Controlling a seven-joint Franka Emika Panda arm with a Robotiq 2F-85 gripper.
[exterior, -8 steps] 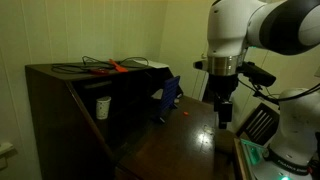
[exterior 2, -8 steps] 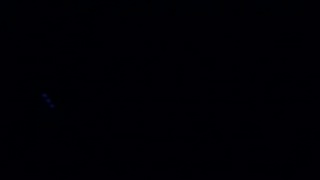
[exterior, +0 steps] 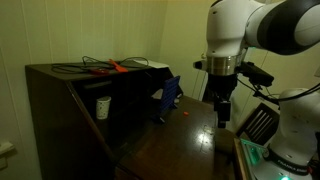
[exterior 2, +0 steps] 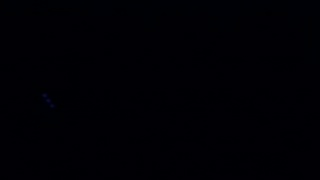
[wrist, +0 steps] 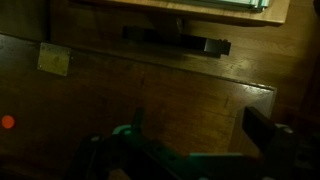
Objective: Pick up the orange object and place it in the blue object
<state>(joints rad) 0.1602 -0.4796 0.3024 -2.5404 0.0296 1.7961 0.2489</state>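
The orange object [exterior: 187, 117] is a tiny red-orange blob lying on the dark wooden table, just in front of the blue object [exterior: 168, 100]. The blue object is a dark blue, tilted, flat game grid with holes, standing at the cabinet's open shelf. My gripper [exterior: 222, 116] hangs pointing down above the table, a short way to the side of the blob and apart from it. In the wrist view the blob [wrist: 8, 122] shows at the far left edge. There my gripper [wrist: 200, 135] is open, with only bare wood between the fingers. The second exterior view is black.
A dark wooden cabinet [exterior: 60, 95] stands beside the table, with a white cup [exterior: 103, 107] on its shelf. A long orange-handled tool with black cables [exterior: 112, 67] lies on top. A black slatted object [exterior: 258, 123] sits near the robot base. A yellowish hinge plate is screwed into the wood.
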